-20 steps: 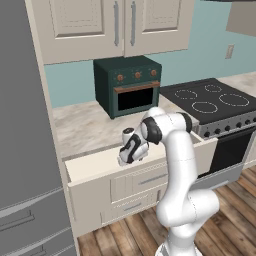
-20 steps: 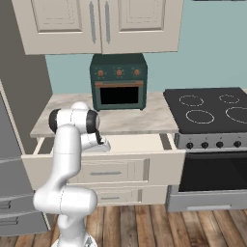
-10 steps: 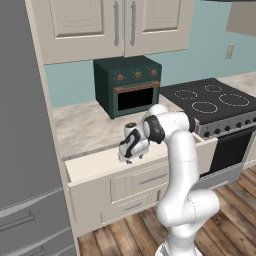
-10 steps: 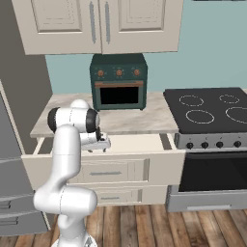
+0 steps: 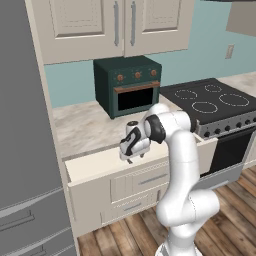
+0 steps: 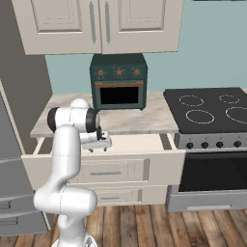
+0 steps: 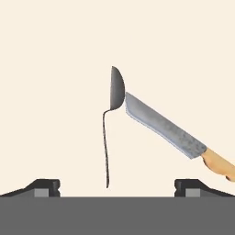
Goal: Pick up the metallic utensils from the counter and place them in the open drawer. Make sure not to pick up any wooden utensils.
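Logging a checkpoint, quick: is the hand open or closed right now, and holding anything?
Hand: open and empty, fingertips wide apart above the metal spoon and knife lying on the cream surface.

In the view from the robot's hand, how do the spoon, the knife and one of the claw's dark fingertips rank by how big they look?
1. Knife, longest, though its orange handle runs off the edge.
2. Metal spoon, nearly as long but much thinner.
3. Fingertip, smallest; only its top shows, and it sits nearest the camera, so its true size is unsure.
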